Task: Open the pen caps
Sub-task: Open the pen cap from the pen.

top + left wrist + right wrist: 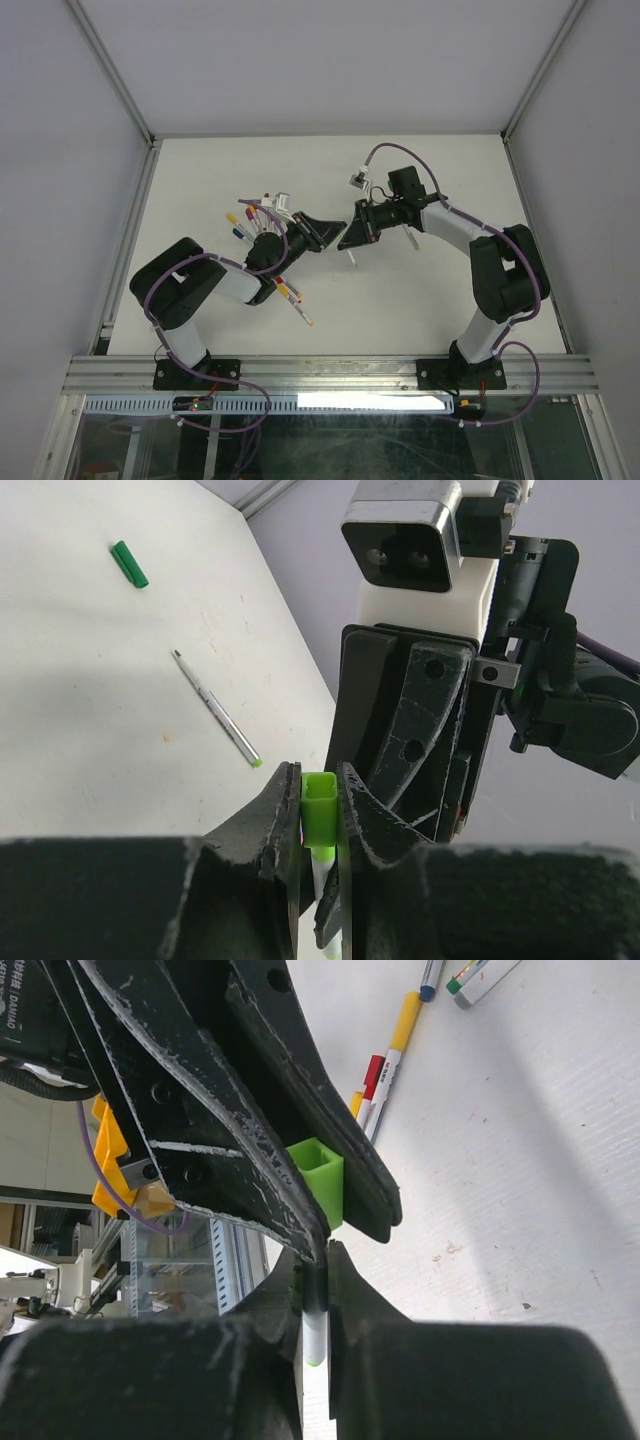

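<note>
The light green cap hung in the air over the middle of the table, pinched between the two fingers of the left gripper, its square end facing outward. A white pen ran from the cap straight into the right gripper, whose fingers were closed tight on the barrel. The two grippers met tip to tip, one arm reaching in from the left and the other from the right.

Below them lay the white table, matt and lightly scuffed, with a few small specks. A loose dark green cap lay alone on it, and an uncapped pen lay well apart from that cap. Left of the grippers a scatter of pens lay on the surface. Among them was one with a yellow cap and, just beside it, one with a red cap. A few more pens lay near the left arm.

Pale grey walls closed the table in on its left, far and right sides, with metal posts rising at the far corners. A metal rail ran along the near edge, carrying both arm bases.
</note>
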Robot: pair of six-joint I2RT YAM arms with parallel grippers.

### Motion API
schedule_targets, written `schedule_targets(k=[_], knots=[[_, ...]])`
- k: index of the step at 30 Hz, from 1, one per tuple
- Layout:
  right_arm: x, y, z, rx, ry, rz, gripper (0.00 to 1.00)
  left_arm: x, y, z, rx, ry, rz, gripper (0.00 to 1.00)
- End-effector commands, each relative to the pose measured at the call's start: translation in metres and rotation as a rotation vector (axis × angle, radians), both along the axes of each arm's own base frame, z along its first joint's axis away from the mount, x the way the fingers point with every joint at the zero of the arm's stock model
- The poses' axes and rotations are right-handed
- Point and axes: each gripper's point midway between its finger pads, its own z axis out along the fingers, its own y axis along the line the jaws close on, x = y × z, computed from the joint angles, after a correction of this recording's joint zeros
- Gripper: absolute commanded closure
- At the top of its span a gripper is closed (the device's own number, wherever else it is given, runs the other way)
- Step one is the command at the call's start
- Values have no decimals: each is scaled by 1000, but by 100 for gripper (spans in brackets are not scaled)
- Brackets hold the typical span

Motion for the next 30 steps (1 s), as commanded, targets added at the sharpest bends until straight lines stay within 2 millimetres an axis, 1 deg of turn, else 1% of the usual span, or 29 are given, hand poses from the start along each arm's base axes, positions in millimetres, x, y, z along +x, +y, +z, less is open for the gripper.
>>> schedule_targets(k=[1, 3, 4, 8, 11, 12, 13, 15, 18, 21, 25, 30], knots=[[-5, 4, 21, 44, -32, 32, 100, 26, 31, 38, -74, -113, 126, 100], [-7, 5, 19, 42, -20, 40, 100, 43, 49, 50, -110, -138, 179, 100], [-8, 6, 17, 41, -8, 44, 100, 55, 61, 56, -119, -152, 218, 100], [-12, 10, 7, 25, 28, 60, 100, 90, 95, 88, -158, -193, 335, 100], [-12, 11, 3, 15, 38, 64, 100, 109, 120, 112, -192, -215, 407, 100], [-12, 11, 2, 11, 35, 62, 100, 114, 127, 117, -194, -217, 428, 100], [-11, 11, 1, 4, 32, 61, 100, 117, 132, 119, -191, -210, 444, 100], [-10, 10, 0, -15, 20, 52, 100, 120, 141, 123, -184, -212, 464, 100], [-6, 8, -1, -35, 1, 38, 100, 119, 152, 127, -179, -216, 497, 100], [-8, 9, -2, -37, 14, 38, 100, 120, 162, 131, -187, -219, 534, 100], [-13, 14, -4, -32, 40, 56, 100, 121, 173, 146, -215, -238, 587, 100], [-17, 18, -6, -39, 39, 75, 100, 124, 193, 165, -282, -255, 690, 100]])
